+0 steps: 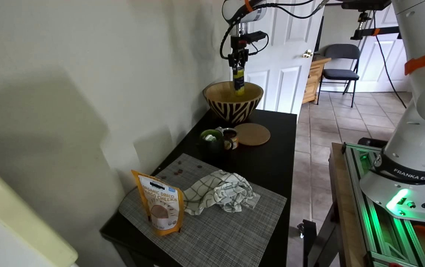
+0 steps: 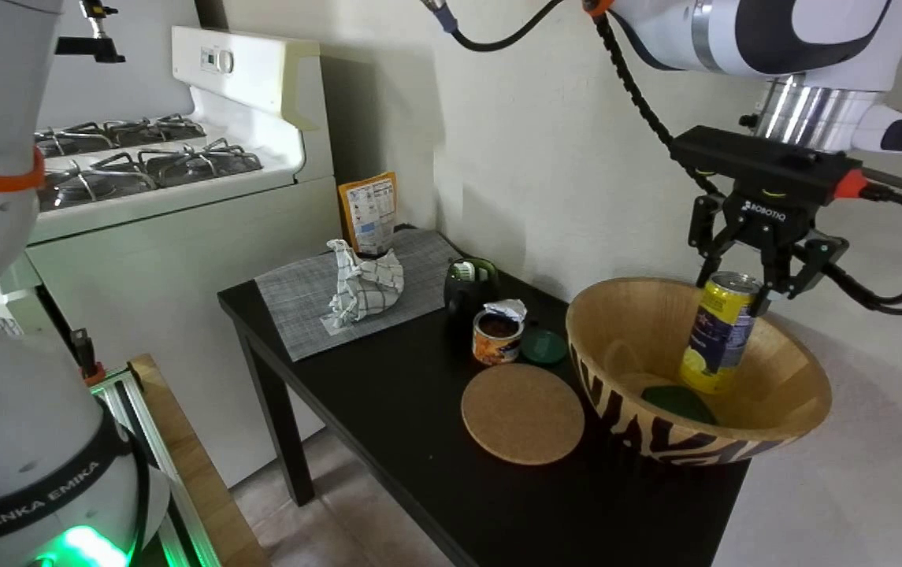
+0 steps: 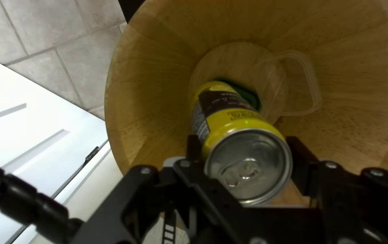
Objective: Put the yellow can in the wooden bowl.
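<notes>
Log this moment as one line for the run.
gripper: closed on yellow can | pose: tilted, lower end inside wooden bowl | touching bowl: unclear | release: not yet

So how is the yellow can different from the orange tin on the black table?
The yellow can is tall and slim, while the orange tin is short and squat. The can looks sealed on top; the tin is open. The can is held in the gripper, but the tin stands on the black table. Both are round.
</notes>
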You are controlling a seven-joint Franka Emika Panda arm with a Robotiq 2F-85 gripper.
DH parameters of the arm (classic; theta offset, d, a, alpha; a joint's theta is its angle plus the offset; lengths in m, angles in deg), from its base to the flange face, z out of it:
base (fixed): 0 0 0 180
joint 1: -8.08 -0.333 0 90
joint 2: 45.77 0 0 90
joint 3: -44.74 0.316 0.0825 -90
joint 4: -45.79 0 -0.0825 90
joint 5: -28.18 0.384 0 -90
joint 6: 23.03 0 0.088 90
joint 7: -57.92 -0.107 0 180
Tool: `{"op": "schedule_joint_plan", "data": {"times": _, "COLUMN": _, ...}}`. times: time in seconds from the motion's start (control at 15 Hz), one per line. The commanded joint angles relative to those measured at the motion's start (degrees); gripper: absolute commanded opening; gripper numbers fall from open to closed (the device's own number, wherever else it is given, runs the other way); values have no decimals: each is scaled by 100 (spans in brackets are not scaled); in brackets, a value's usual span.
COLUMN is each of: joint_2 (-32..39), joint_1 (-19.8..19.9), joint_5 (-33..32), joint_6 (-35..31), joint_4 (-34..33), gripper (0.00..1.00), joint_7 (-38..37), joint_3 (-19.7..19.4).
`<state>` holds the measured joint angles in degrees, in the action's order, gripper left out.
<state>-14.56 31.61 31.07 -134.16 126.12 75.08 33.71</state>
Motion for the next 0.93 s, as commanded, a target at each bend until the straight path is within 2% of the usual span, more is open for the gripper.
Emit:
{"op": "schedule_joint_plan", "data": {"times": 0.0, "joint_2": -60, "joint_1": -9, "joint_5": 42, "joint_6": -424, "joint_4": 364, "gripper": 38, "joint_7": -53, "joint_3": 65}}
{"op": "schedule_joint_plan", "data": {"times": 0.33, "joint_2": -267, "joint_1": -5, "joint_5": 125, "joint_6": -1481, "joint_4": 1382, "gripper": 38, "joint_7": 46, "joint_3": 139}}
{"op": "schedule_joint_plan", "data": {"times": 0.47, "joint_2": -238, "joint_1": 169, "joint_5": 213, "joint_6": -1781, "joint_4": 1630, "gripper": 38, "joint_7": 333, "joint_3": 165}}
{"op": "schedule_joint_plan", "data": {"times": 0.53, "joint_2": -296, "joint_1": 214, "joint_5": 216, "joint_6": -1913, "joint_4": 1818, "gripper": 69, "joint_7": 457, "joint_3": 167}}
{"op": "schedule_joint_plan", "data": {"times": 0.6, "joint_2": -366, "joint_1": 268, "joint_5": 216, "joint_6": -2071, "joint_4": 2029, "gripper": 69, "joint_7": 598, "joint_3": 165}}
{"op": "schedule_joint_plan", "data": {"times": 0.67, "joint_2": -393, "joint_1": 336, "joint_5": 212, "joint_6": -2203, "joint_4": 2155, "gripper": 77, "joint_7": 762, "joint_3": 172}}
{"op": "schedule_joint_plan", "data": {"times": 0.8, "joint_2": -557, "joint_1": 449, "joint_5": 187, "joint_6": -2444, "joint_4": 2477, "gripper": 86, "joint_7": 1105, "joint_3": 173}}
{"op": "schedule_joint_plan", "data": {"times": 0.87, "joint_2": -691, "joint_1": 483, "joint_5": 155, "joint_6": -2506, "joint_4": 2654, "gripper": 99, "joint_7": 1272, "joint_3": 168}}
